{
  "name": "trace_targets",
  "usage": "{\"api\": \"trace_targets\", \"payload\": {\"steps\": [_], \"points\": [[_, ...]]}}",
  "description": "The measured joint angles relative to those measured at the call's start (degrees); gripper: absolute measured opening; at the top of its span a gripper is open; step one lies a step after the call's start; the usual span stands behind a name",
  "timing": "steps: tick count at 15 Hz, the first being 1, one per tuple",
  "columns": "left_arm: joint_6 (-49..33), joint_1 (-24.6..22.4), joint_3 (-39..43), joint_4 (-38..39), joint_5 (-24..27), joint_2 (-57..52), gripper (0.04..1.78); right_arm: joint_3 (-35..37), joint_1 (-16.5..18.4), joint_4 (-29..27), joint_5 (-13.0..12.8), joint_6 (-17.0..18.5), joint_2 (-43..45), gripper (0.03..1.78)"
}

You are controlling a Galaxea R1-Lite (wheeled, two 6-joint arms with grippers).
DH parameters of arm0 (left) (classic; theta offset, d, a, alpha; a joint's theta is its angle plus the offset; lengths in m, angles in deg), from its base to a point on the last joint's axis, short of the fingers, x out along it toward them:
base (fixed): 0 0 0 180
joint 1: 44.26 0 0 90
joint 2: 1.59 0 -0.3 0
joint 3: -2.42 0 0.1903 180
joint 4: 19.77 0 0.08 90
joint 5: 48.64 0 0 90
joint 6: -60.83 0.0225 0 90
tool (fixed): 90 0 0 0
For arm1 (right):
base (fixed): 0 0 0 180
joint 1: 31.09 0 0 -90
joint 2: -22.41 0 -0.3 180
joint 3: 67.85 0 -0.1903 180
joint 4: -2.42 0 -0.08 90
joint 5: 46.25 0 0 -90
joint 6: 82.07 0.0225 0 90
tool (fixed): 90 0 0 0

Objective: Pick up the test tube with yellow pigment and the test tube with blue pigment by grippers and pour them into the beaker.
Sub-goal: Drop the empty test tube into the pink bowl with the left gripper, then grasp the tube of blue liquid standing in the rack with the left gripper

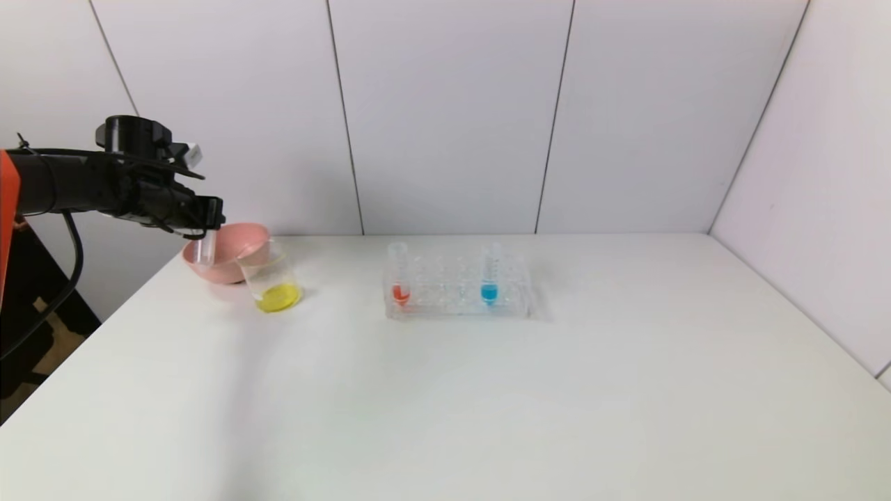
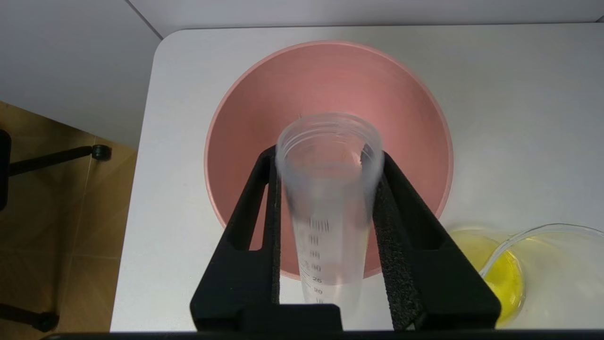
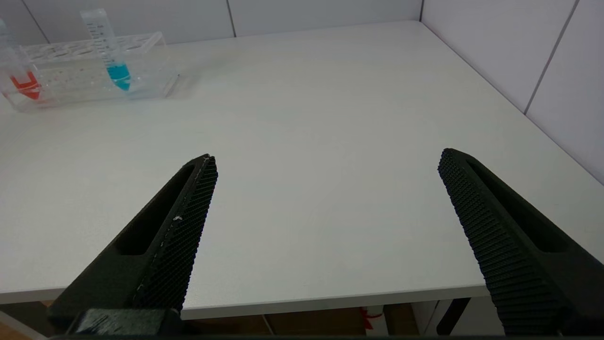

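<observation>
Two tubes stand in the rack point(image 1: 459, 296) at centre frame in my head view, on the white table point(image 1: 487, 403) that fills the lower half. Left of the rack sits the pink bowl point(image 1: 226, 268), and touching its right side is the beaker point(image 1: 273, 282), yellow liquid pooled in its bottom. My left gripper point(image 1: 205, 226) hangs at upper left over the bowl, jaws clamped on the test tube with yellow pigment point(image 2: 329, 198), which looks drained, its open mouth facing up. My right gripper point(image 3: 325, 163) is at the table's near edge, jaws wide apart. The test tube with blue pigment point(image 1: 490, 275) stands upright at the rack's right, the red tube point(image 1: 399, 275) at its left.
</observation>
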Motion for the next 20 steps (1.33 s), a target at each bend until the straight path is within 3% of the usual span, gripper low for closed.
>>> {"api": "trace_targets", "payload": {"steps": [2,6,9,12,17,20], "points": [[0.09,0.00,-0.16,0.96,0.02,0.35,0.86,0.00,0.00,0.00,0.00,-0.02,0.00,1.71],[0.59,0.06,-0.28,1.44,-0.30,-0.28,1.48,0.00,0.00,0.00,0.00,-0.02,0.00,1.71],[0.48,0.44,-0.02,1.29,-5.63,-2.82,1.74,0.00,0.00,0.00,0.00,-0.05,0.00,1.71],[-0.05,1.11,0.44,1.35,-10.15,-6.23,1.78,0.00,0.00,0.00,0.00,-0.05,0.00,1.71],[-0.88,2.67,1.88,1.93,-10.35,-12.13,1.78,0.00,0.00,0.00,0.00,-0.02,0.00,1.71],[-1.04,3.75,6.89,4.24,-10.33,-17.86,1.78,0.00,0.00,0.00,0.00,0.00,0.00,1.71]]}}
